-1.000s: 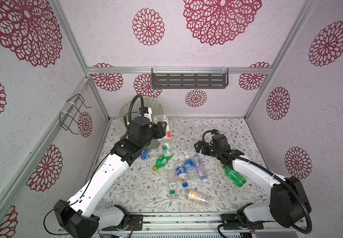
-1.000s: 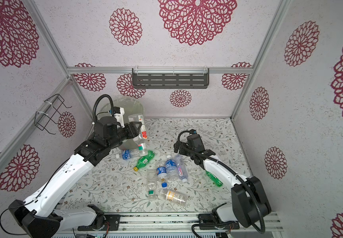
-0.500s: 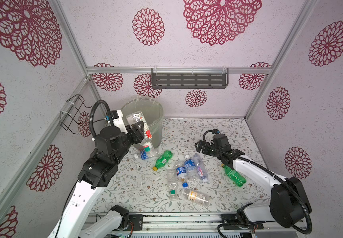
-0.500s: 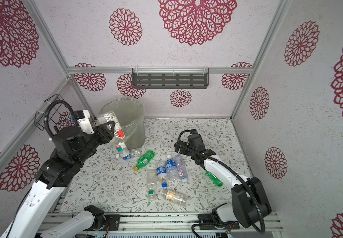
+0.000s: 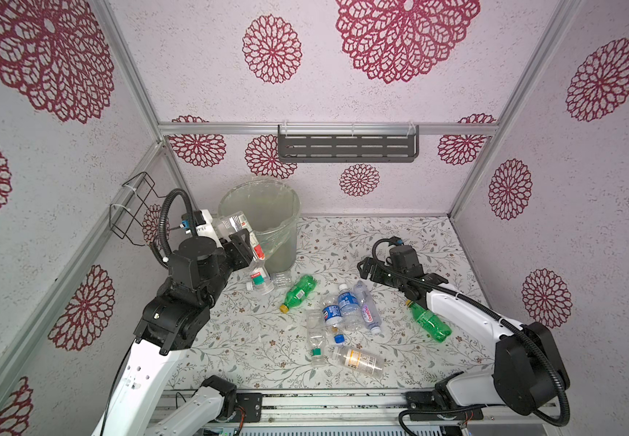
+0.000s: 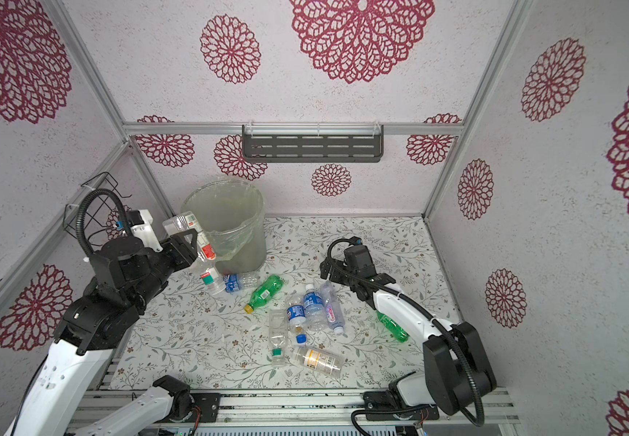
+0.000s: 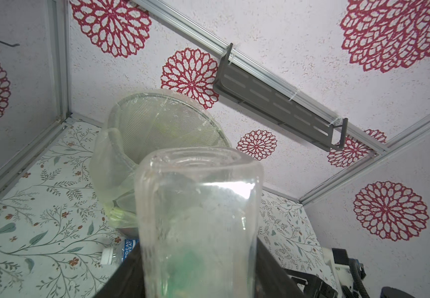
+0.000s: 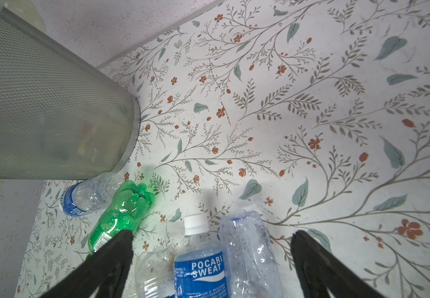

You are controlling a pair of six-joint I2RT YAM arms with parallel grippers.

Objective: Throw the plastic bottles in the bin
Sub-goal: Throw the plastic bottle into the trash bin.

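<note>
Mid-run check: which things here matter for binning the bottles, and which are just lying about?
For the job: bin; held clear bottle; green bottle mid-table; green bottle beside the right arm; Pocari Sweat bottle; crumpled blue-label bottle; pink-label bottle; green-capped clear bottle; yellow-label bottle; blue-label bottle at the bin's foot.
Just there: slotted grey wall shelf; wire wall rack.

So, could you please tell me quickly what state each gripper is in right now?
Left gripper: shut on a clear bottle, raised near the bin.
Right gripper: open and empty, above loose bottles.
</note>
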